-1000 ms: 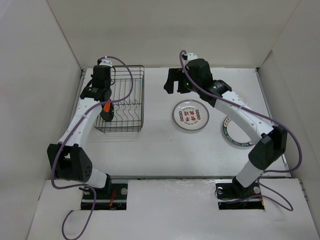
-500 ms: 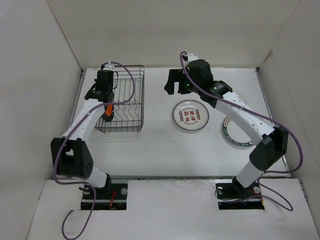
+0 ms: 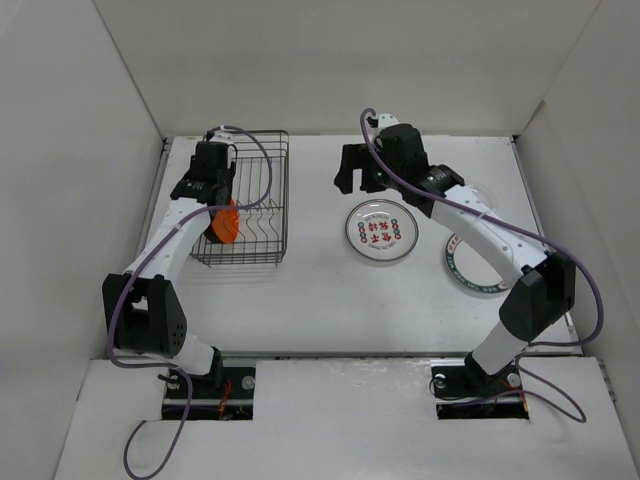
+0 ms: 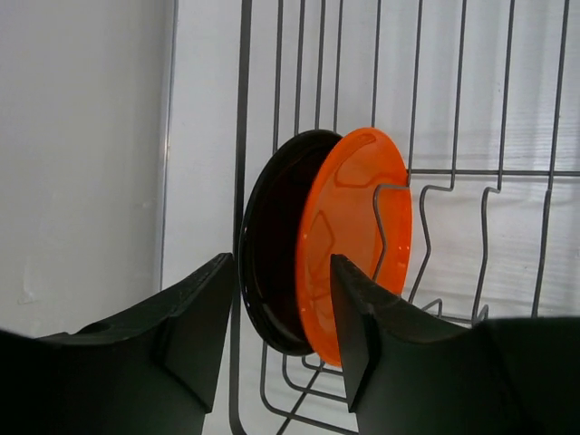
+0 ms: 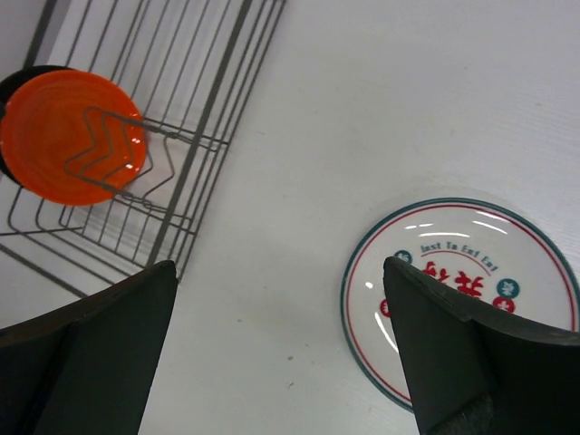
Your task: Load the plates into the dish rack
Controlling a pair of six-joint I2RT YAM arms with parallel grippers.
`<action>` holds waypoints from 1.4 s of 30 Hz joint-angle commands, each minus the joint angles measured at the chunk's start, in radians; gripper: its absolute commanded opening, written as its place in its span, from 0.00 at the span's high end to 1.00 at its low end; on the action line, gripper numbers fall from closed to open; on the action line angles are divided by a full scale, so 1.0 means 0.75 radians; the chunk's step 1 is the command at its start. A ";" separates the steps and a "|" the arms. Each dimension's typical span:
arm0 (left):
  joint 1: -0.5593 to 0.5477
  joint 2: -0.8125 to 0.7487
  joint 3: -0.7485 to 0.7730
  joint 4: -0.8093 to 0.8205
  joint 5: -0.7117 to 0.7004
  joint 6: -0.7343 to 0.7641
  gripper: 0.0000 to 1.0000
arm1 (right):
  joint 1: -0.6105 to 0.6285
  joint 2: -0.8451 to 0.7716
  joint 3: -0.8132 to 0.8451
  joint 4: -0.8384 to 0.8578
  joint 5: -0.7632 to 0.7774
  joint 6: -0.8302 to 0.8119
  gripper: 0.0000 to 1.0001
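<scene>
I am holding my left gripper (image 4: 281, 272) over the dish rack (image 3: 284, 180), its fingers parted and gripping nothing. Just past them the orange plate (image 4: 349, 236) is standing on edge in the rack's zigzag dividers, toward the rack's near end. It is sitting face to face with the black plate (image 4: 272, 245), which is standing closest to the rack's left wall. Whether a finger is brushing the orange rim I cannot tell. The wires seem to be carrying the plate, not me.

My right gripper (image 5: 279, 267) is hanging wide open and empty, to the right of the rack. The white plate with red characters (image 5: 462, 290) is lying flat and face up on the table (image 3: 330, 300), right of the rack and well apart from it. From my right fingers it is lying a little further from the rack and nearer the arm bases.

I am judging that the next move turns on this. The plate is far closer to my right arm than to my left, which is busy over the rack's left wall. Being round and flat, it is offering only its thin rim, so my fingers would be coming down astride that edge. The free notches appear to be waiting between the orange plate and the rack's right wall. The green-rimmed plate (image 3: 468, 280) is lying further right again, partly under my right arm.
</scene>
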 commanded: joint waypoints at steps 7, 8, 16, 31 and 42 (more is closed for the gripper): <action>-0.005 -0.109 0.277 -0.124 0.127 0.002 0.14 | -0.434 -0.135 -0.223 0.219 0.008 -0.015 0.00; -0.005 -0.123 0.309 -0.140 0.156 -0.010 0.05 | -0.506 -0.150 -0.325 0.299 0.008 0.005 0.00; 0.054 -0.068 0.616 -0.400 0.740 -0.051 0.00 | -1.038 -0.248 -0.714 0.623 -0.107 0.165 0.00; 0.081 -0.078 0.614 -0.377 1.079 0.018 0.00 | -1.278 0.104 -0.677 0.656 -0.260 0.100 0.07; 0.118 -0.103 0.539 -0.365 1.193 0.035 0.00 | -1.278 0.298 -0.518 0.545 -0.256 0.112 0.18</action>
